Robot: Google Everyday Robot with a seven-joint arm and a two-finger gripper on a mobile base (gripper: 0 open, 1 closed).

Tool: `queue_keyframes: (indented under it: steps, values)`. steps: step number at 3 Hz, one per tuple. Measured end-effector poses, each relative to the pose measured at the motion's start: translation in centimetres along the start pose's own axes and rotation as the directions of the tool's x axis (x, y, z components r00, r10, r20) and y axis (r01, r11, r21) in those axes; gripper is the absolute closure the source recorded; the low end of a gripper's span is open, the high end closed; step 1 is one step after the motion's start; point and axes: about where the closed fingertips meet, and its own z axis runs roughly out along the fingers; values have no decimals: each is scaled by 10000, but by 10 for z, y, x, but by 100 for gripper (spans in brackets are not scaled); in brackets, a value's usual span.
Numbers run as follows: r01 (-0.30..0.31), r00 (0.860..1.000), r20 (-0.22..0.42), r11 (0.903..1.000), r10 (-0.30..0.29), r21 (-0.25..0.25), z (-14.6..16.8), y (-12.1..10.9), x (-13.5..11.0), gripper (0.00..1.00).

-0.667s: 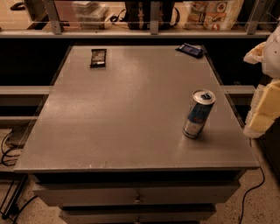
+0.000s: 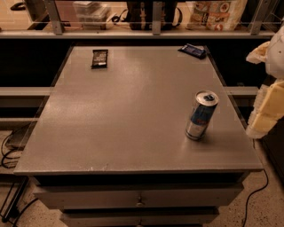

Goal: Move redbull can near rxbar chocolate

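The redbull can (image 2: 202, 115) is blue and silver and stands upright near the right edge of the grey table (image 2: 128, 115). The rxbar chocolate (image 2: 99, 58) is a flat black wrapper lying at the table's far left corner. My gripper (image 2: 262, 116) shows as a pale shape at the right edge of the view, just off the table's right side, to the right of the can and apart from it.
A dark blue flat wrapper (image 2: 192, 50) lies at the table's far right corner. A shelf with bags and boxes (image 2: 217, 13) runs behind the table. Drawers (image 2: 140, 199) sit below the front edge. Cables (image 2: 9, 150) lie on the floor at left.
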Motion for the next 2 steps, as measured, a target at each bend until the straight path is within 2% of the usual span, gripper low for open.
queue_keyframes:
  steps: [1,2]
  values:
    - [224,9965,810,9996,-207,-195,12,-8,-10,0]
    - [529,9808,1908,9967,-403,-617,37,-16,-26,0]
